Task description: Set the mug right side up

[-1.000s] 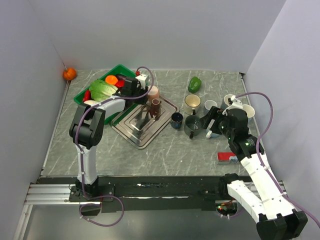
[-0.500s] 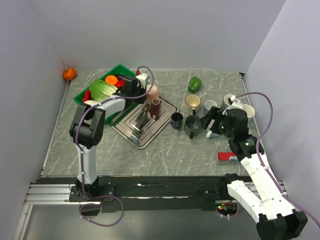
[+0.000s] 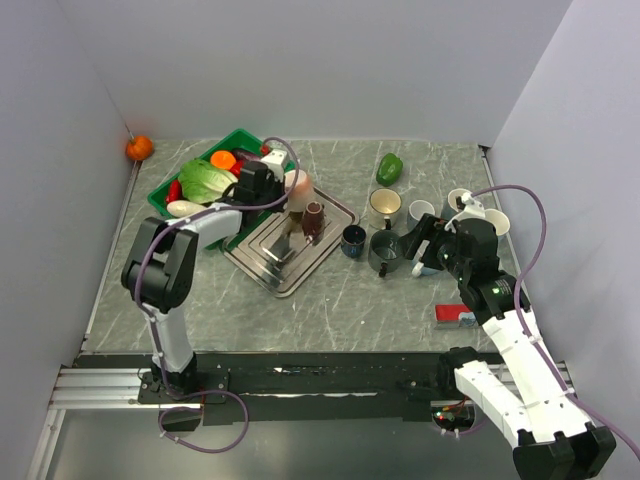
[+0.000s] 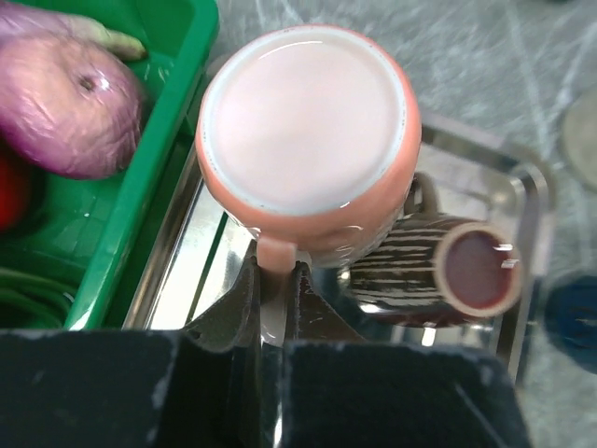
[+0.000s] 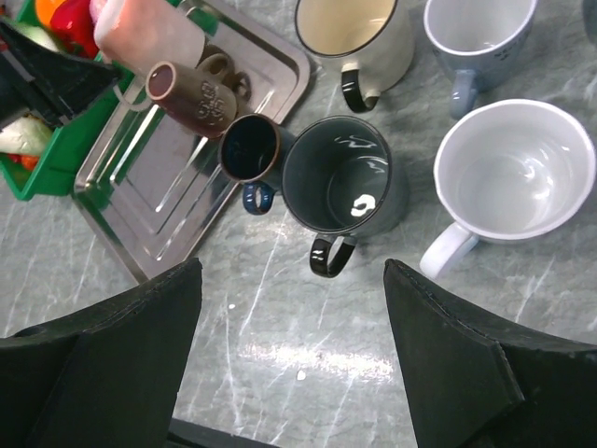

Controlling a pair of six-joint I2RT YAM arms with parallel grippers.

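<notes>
Pink ceramic is shown base-up in the left wrist view: the pink mug (image 4: pixel 306 131) is inverted at the far corner of the steel tray (image 4: pixel 201 271), just beside the green bin (image 4: pixel 140 215). Its handle (image 4: pixel 274 266) is pinched between the clenched fingers of the left tool (image 4: pixel 275 280). A brown striped mug (image 4: pixel 438 275) stands on the tray, right against the pink mug. The right tool (image 5: pixel 291 280) is held spread wide, grasping nothing, above the grey surface (image 5: pixel 280 373) near a dark mug (image 5: pixel 343 182), with 3 pale mugs (image 5: pixel 511 177) set upright around it.
</notes>
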